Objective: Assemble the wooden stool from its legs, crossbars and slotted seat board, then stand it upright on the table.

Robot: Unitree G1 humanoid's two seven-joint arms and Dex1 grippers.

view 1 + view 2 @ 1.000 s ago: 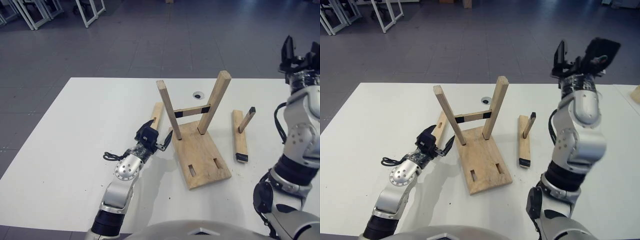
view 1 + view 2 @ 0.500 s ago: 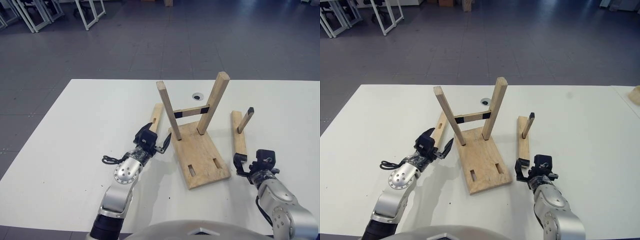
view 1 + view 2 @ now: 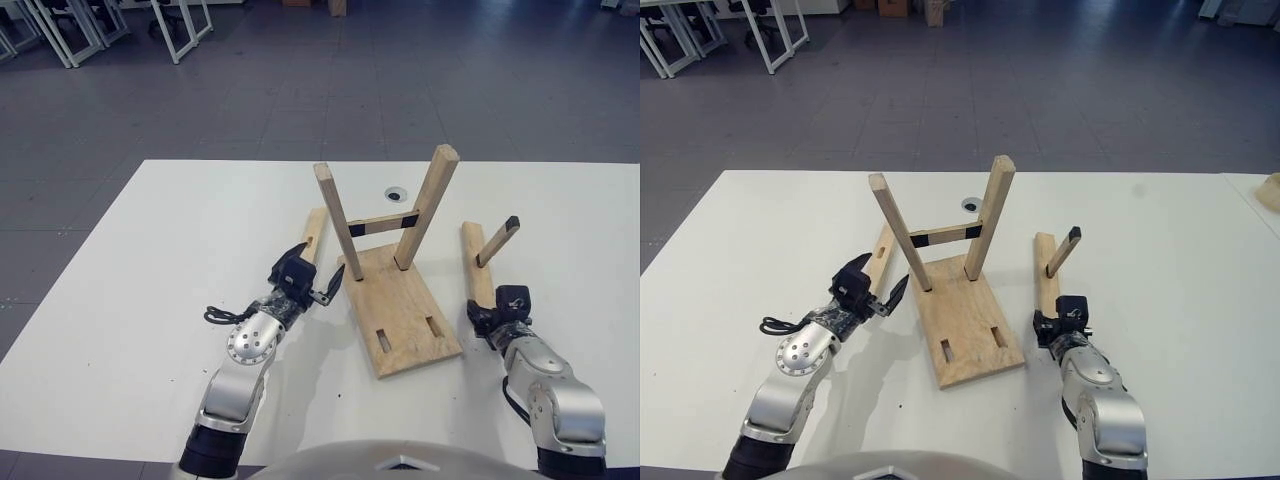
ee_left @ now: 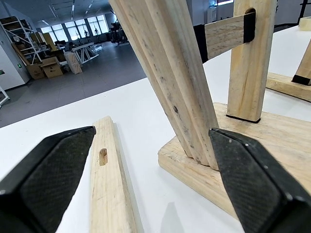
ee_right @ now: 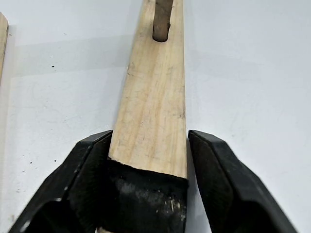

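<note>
The slotted seat board [image 3: 400, 305] is lying flat near the middle of the counter [image 3: 150, 280]. Two legs [image 3: 335, 215] are standing up from its far end, joined by a crossbar [image 3: 380, 224], while the two slots [image 3: 384, 341] at its near end are waiting empty. That half-built part is sitting just as it was a second ago.

The change is happening beside it, on the robot's right. There the third leg [image 3: 475, 270] is lying on the counter, with a second crossbar [image 3: 497, 240] sticking up at a slant from its far part. The right end effector [image 3: 500, 308], which was raised high above the counter a second ago, is now sitting low at this leg's near, dark-wrapped end. It is released: in the right wrist view its fingers [image 5: 92, 160] are flanking the wood very closely on both sides, not visibly clamping it.

On the other side, the fourth leg [image 3: 314, 232] is lying loose just beside the board. The left end effector [image 3: 315, 270] is staying released and low, spanning the gap between that leg and the board's far corner.

So the right arm is probably setting up to grasp the third leg for an empty slot.
</note>
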